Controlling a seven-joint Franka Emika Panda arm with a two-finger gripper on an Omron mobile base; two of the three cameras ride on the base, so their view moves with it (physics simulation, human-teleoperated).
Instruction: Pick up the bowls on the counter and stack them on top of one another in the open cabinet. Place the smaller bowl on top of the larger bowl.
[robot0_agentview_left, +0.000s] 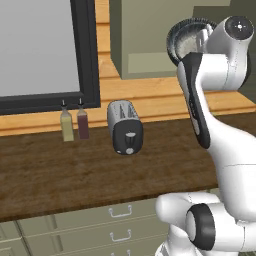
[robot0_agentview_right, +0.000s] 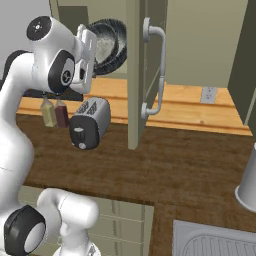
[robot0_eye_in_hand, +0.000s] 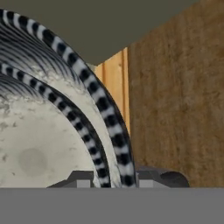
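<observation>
A dark grey bowl (robot0_agentview_left: 186, 42) with a pale speckled inside hangs tilted on its edge, high above the counter (robot0_agentview_left: 75, 170) at the mouth of the open cabinet (robot0_agentview_left: 145, 35). The right base view shows the same bowl (robot0_agentview_right: 109, 44) just left of the open cabinet door (robot0_agentview_right: 135, 75). My gripper (robot0_eye_in_hand: 114, 180) is shut on the bowl's wall, one finger on each side. In the hand view, two striped rims (robot0_eye_in_hand: 105, 113) curve one inside the other. Whether that is one bowl or two, and which size I hold, I cannot tell.
A silver toaster (robot0_agentview_left: 125, 127) lies on the counter below the cabinet, beside two bottles (robot0_agentview_left: 74, 124) against the wall. The open door carries a long handle (robot0_agentview_right: 159, 70). A pale cup (robot0_agentview_right: 247, 185) and a sink (robot0_agentview_right: 215, 240) are at the right.
</observation>
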